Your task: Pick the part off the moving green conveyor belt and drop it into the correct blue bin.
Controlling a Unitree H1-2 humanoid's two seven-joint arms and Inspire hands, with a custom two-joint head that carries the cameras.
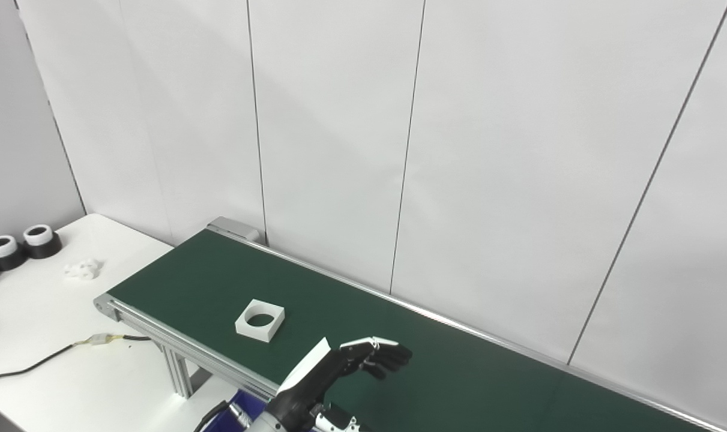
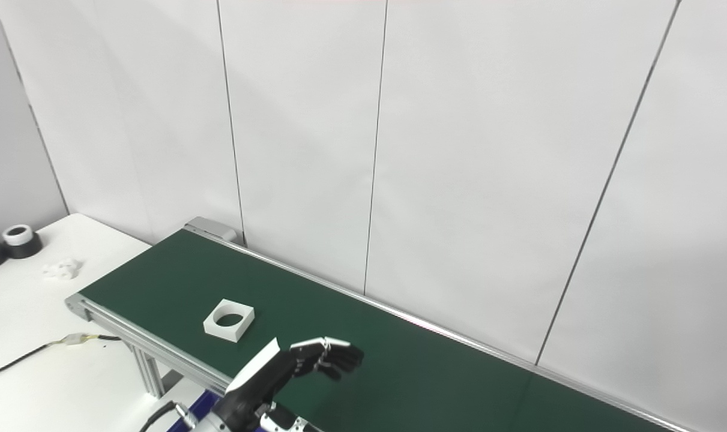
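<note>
Hovering our left hand (image 1: 363, 360) over the conveyor belt (image 1: 459, 372), fingers (image 1: 380, 343) loosely curled on nothing, we have not yet picked anything. The white square part (image 1: 260, 320) lies on the belt just beside the hand; the blue bin (image 1: 243, 407) barely shows below.

White part (image 1: 260, 320): a flat square block with a large round hole through its middle. Lies flat on the green conveyor belt (image 1: 459, 372), toward the belt's left end and closer to its near edge than its far edge, sides turned slightly askew to the belt's rails. Nothing touches it. A sliver of blue bin (image 1: 246, 405) shows just below the belt's near edge.
</note>
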